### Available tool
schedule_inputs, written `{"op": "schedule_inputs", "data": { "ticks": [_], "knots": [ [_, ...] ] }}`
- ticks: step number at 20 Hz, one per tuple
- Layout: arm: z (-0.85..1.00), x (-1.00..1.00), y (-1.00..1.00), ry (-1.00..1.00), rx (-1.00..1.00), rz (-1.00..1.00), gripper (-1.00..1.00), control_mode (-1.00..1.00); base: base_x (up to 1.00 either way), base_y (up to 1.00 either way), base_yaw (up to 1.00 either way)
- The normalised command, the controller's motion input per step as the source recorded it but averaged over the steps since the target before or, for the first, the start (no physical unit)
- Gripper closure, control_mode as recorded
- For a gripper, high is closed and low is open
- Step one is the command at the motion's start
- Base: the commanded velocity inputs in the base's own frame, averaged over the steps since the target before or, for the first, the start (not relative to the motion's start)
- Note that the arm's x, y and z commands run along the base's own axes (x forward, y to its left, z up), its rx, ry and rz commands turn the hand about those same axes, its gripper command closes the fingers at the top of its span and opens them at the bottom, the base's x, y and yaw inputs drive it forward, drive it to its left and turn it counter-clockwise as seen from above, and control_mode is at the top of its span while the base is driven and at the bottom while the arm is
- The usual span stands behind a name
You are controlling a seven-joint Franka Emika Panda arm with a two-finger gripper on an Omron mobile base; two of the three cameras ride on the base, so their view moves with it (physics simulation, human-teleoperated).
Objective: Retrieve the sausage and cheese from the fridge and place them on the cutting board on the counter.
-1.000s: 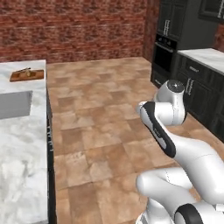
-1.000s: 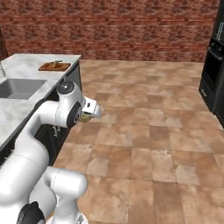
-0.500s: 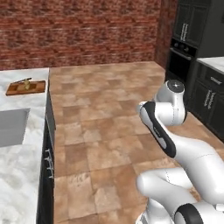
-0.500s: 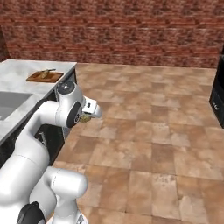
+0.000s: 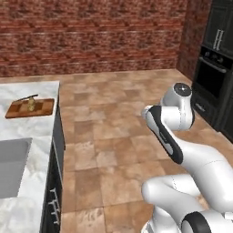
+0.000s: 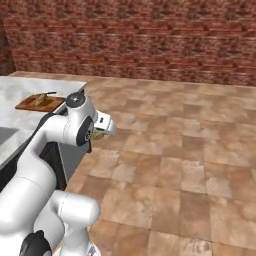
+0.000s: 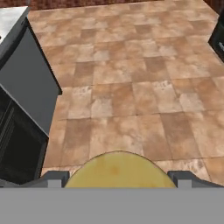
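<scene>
- The gripper [image 7: 118, 177], at the hand view's bottom edge, holds the yellow cheese [image 7: 117, 171] between wide-set jaws.
- The cutting board [image 5: 30, 108] lies on the counter [image 5: 18, 132] at the left base view's left, a small item [image 5: 31, 104] on it.
</scene>
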Motion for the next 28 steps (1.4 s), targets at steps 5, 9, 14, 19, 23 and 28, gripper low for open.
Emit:
{"op": "schedule_inputs", "data": {
  "ticks": [5, 9, 14, 19, 23, 28],
  "knots": [
    [0.00, 0.00, 0.00, 0.00, 0.00, 0.00, 1.00, 1.00, 1.00, -0.18, 0.15],
    [0.00, 0.00, 0.00, 0.00, 0.00, 0.00, 1.00, 1.00, 1.00, -0.18, 0.16],
    [0.00, 0.00, 0.00, 0.00, 0.00, 0.00, 1.00, 1.00, 1.00, -0.14, 0.21],
    [0.00, 0.00, 0.00, 0.00, 0.00, 0.00, 1.00, 1.00, 1.00, -0.11, 0.29],
    [0.00, 0.00, 0.00, 0.00, 0.00, 0.00, 1.00, 1.00, 1.00, -0.05, 0.40],
    [0.00, 0.00, 0.00, 0.00, 0.00, 0.00, 1.00, 1.00, 1.00, -0.01, 0.52]
  ]
}}
